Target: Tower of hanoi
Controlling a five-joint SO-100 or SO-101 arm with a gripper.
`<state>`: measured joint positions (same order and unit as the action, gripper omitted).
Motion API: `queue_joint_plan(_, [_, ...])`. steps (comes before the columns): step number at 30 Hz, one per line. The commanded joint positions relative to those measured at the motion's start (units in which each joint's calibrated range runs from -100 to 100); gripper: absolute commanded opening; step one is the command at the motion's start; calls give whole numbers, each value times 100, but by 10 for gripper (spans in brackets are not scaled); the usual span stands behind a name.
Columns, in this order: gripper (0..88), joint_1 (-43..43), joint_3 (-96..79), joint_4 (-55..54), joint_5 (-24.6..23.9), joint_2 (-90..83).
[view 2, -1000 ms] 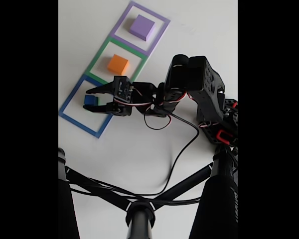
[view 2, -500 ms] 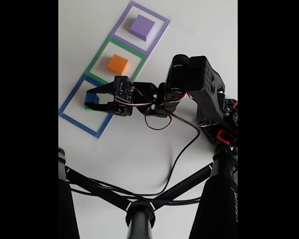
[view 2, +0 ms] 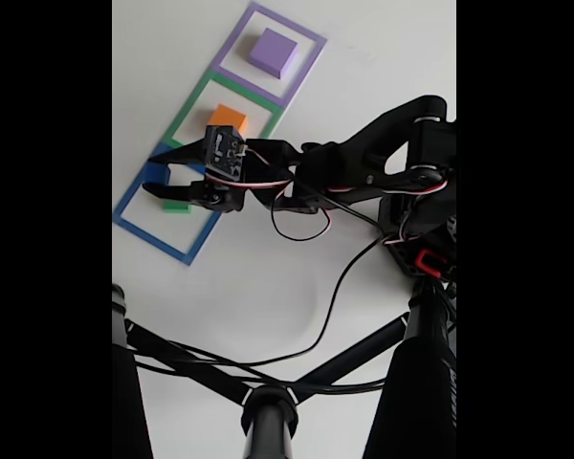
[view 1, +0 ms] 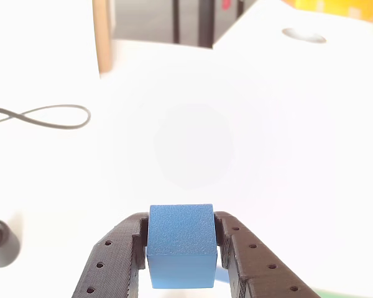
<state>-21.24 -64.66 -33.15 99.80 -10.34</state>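
The arm (view 2: 364,167) stretches out low, its jaws closed tight around a small load.

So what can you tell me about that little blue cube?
The blue cube is small, plain and matte, with a faintly grainy surface and crisp edges, and looks like printed plastic. The black claw is shut on it, one finger pressing each side face. In the fixed view the blue cube sits at the claw tip over the edge of the blue square outline, seemingly lifted, with a green block below it.
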Motion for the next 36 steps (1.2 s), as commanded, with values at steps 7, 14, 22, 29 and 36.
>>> queue_joint_plan(7, [32,638,1366,4804,20,-3023])
queue_joint_plan(14, [31,1204,4330,8537,20,-3249])
queue_joint_plan(22, [29,1952,6930,11177,3,-3088])
queue_joint_plan(29, [29,2518,7730,12019,-251,-3112])
queue_joint_plan(36, [29,3265,7694,12068,-31,-3136])
